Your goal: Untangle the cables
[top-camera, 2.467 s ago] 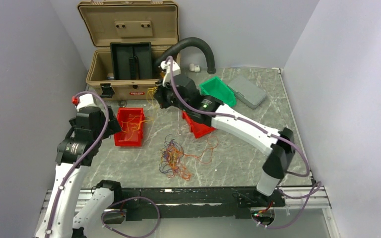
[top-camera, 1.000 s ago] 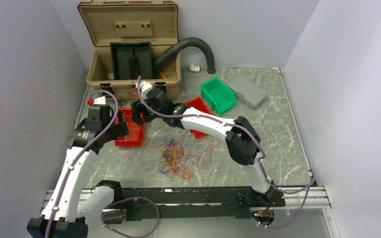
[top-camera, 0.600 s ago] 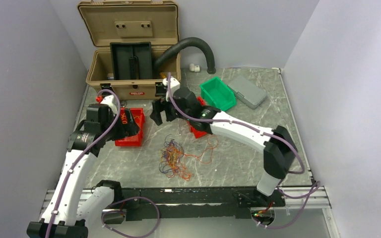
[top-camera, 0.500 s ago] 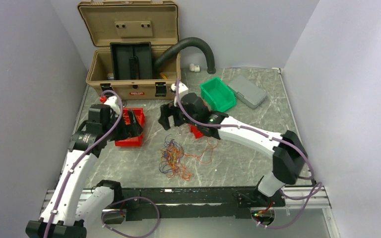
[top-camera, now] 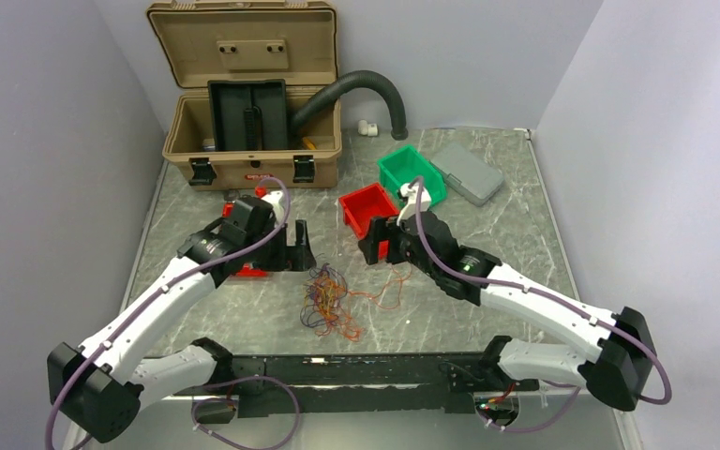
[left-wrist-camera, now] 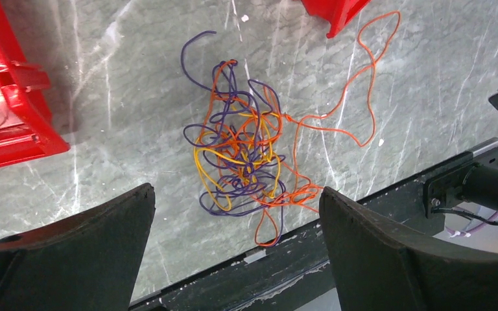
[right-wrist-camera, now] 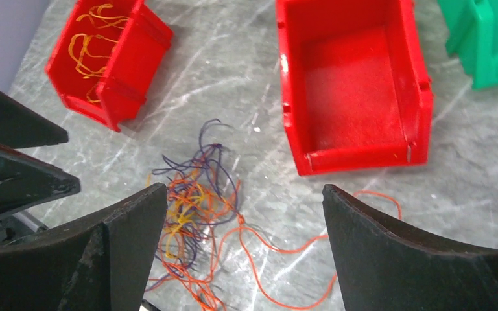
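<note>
The cables (top-camera: pixel 328 300) lie as a small tangle of orange, yellow and purple wires on the marble table near its front edge. The same cables (left-wrist-camera: pixel 243 155) show in the left wrist view, with one long orange strand (left-wrist-camera: pixel 363 84) looping out to the side. My left gripper (top-camera: pixel 295 251) hangs above and left of the tangle, open and empty (left-wrist-camera: pixel 237 193). On the other side my right gripper (top-camera: pixel 380 246) hovers over the cables (right-wrist-camera: pixel 191 201), also open with nothing between its fingers (right-wrist-camera: pixel 244 191).
A red bin (right-wrist-camera: pixel 107 61) holding yellow-orange wires sits left of the tangle, partly hidden under the left arm (top-camera: pixel 248 270). An empty red bin (top-camera: pixel 367 206) and a green bin (top-camera: pixel 412 176) stand behind. The open tan case (top-camera: pixel 248 103), black hose (top-camera: pixel 366 84) and grey box (top-camera: pixel 467 172) are at the back.
The right arm has drawn back from over the left red bin to the right of the tangle. The left arm has swung right and forward towards the tangle.
</note>
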